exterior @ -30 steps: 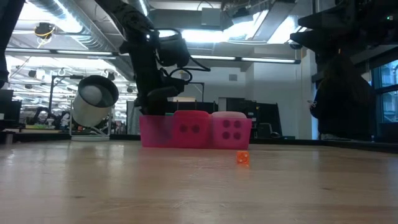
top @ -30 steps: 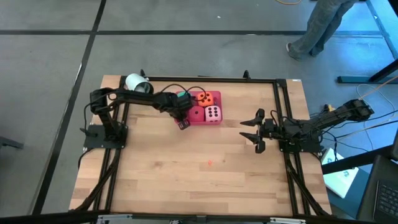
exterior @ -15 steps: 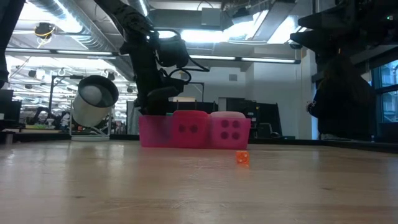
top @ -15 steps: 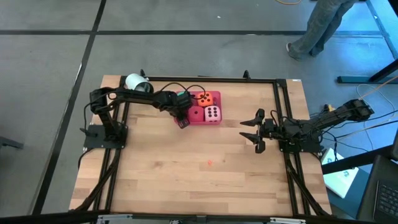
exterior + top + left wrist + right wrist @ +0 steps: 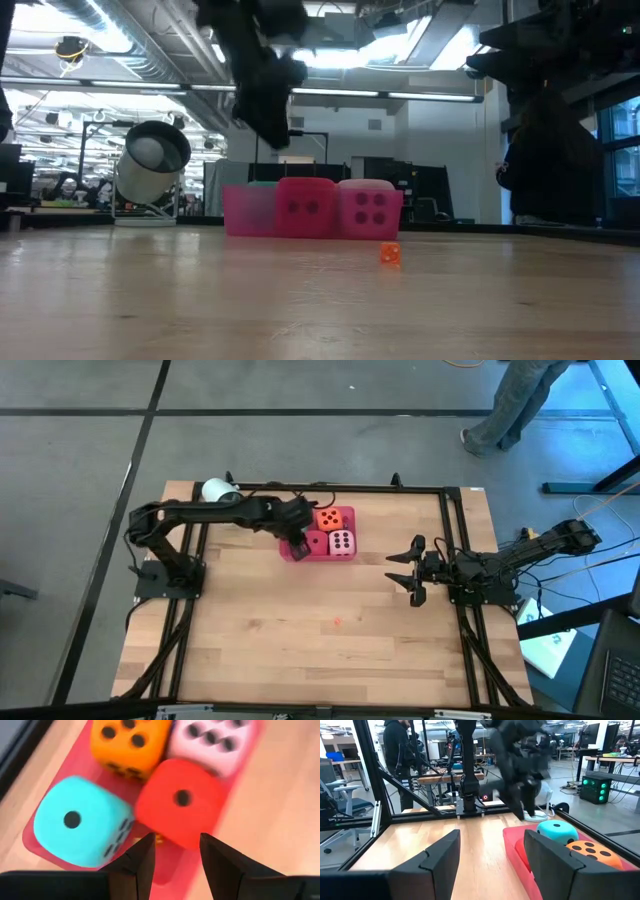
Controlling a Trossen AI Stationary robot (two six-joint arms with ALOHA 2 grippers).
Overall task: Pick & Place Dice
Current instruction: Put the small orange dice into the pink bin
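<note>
Wood tabletop (image 5: 300,650) under my arms, with the pink tray (image 5: 296,552) near its far edge holding all four dice (image 5: 180,802). My left pincer (image 5: 175,852) hangs released right above them, red die straight ahead, teal die (image 5: 80,822) beside it. My right pincer (image 5: 408,568) waits released near the right edge, farther off.

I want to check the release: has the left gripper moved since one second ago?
Yes. In the low view the left gripper has risen, well above the pink tray where it was low before; its fingers are open and empty.
</note>
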